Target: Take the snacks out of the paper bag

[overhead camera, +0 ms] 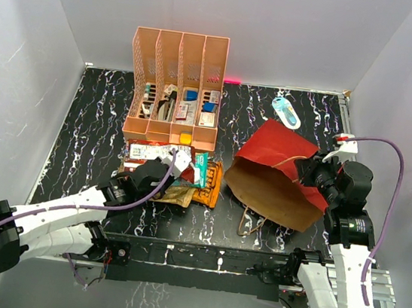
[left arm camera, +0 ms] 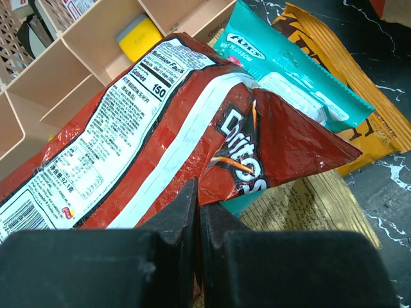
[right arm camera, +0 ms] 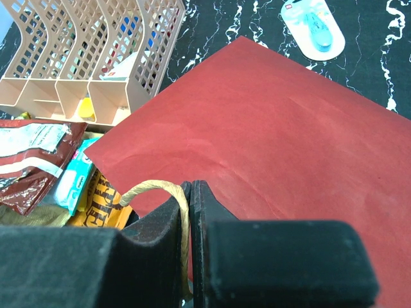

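The dark red paper bag lies on its side at the right, its brown mouth facing front-left. My right gripper is shut on its upper loop handle. My left gripper is shut on a corner of the red chip bag, which lies on the snack pile left of the bag. Under it are the teal-white packet, the flat orange packet and the mustard-gold chip bag. I cannot make out the orange-red candy bag.
The peach slotted organiser stands right behind the snack pile, with small items in it. A light-blue-and-white oval packet lies behind the bag. A second loop handle trails on the table by the bag's mouth. White walls enclose the table.
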{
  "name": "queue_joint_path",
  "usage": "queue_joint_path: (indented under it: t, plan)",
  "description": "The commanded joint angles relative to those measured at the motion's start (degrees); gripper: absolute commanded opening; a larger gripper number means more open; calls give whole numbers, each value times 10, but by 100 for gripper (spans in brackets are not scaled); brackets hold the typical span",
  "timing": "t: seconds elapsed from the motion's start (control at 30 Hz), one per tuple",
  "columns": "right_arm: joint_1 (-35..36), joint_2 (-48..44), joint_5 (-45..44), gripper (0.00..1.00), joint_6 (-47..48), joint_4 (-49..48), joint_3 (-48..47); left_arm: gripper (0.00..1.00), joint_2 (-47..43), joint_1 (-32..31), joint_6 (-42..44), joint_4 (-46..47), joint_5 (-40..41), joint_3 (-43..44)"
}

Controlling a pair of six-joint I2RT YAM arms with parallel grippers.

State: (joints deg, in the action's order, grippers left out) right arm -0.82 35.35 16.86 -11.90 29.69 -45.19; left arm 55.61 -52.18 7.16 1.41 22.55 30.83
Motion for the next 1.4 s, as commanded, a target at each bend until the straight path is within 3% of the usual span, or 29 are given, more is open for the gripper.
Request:
queue_joint_path:
  t: [0.0, 0.17, 0.3, 0.4, 0.47, 0.53, 0.67, 0.77, 0.93, 1.2, 1.37]
  plan:
    - [3, -2, 4, 8, 7, -38, 0, 0, -9, 2, -23, -9, -13, -9]
    - [2, -5, 3, 8, 7, -38, 0, 2, -20, 2, -51, -20, -9, -21]
    - [3, -5, 1, 8, 6, -37, 0, 23, -25, 2, -78, -35, 15, -26]
    - [3, -5, 1, 8, 6, -38, 0, 30, -35, 2, -75, -40, -25, -15]
    - [3, -6, 1, 8, 6, -37, 0, 39, -48, 2, -72, -50, -67, 1]
    - [3, -6, 1, 8, 6, -37, 0, 68, -78, 2, -72, -53, -106, 15]
    - [3, -5, 0, 8, 6, -37, 0, 85, -165, 1, -57, -21, -194, 19]
    - [3, -4, 2, 8, 6, -38, 0, 86, -198, -1, -49, -5, -265, 33]
    - [4, -4, 1, 8, 6, -38, 0, 80, -167, -3, -53, 17, -390, 52]
    - [4, -2, 2, 8, 6, -37, 0, 75, -84, -7, -50, 53, -355, 86]
    - [3, -3, 3, 8, 6, -37, 0, 74, -18, -68, -12, 141, -330, 95]
